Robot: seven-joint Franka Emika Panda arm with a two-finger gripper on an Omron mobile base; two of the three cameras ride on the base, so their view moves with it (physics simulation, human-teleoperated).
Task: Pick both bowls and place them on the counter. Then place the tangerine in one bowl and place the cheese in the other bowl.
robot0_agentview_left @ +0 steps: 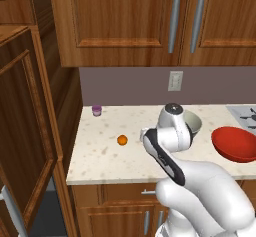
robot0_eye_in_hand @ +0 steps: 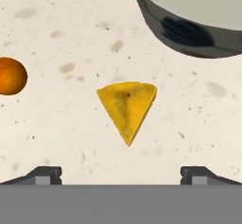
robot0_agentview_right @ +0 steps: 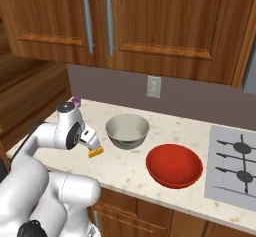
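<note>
Both bowls stand on the beige speckled counter (robot0_agentview_right: 125,168): the pale cream-grey bowl (robot0_agentview_right: 127,130) with a dark outside and, to its right, the glossy red bowl (robot0_agentview_right: 174,165). The yellow cheese (robot0_eye_in_hand: 127,107) wedge lies flat on the counter just left of the pale bowl (robot0_eye_in_hand: 198,20). My gripper (robot0_agentview_right: 94,147) hovers right over the cheese (robot0_agentview_right: 96,152), open, its fingertips (robot0_eye_in_hand: 45,175) spread wider than the wedge and holding nothing. The tangerine (robot0_agentview_left: 122,140) rests on the counter further left, also at the hand view's left edge (robot0_eye_in_hand: 10,75). Neither bowl has anything in it.
A small purple cup (robot0_agentview_left: 97,110) stands at the counter's back left by the wall. A stove top (robot0_agentview_right: 235,163) adjoins the counter on the right. Wooden wall cabinets (robot0_agentview_left: 150,16) hang above, and a tall cabinet door (robot0_agentview_left: 25,131) stands open on the left.
</note>
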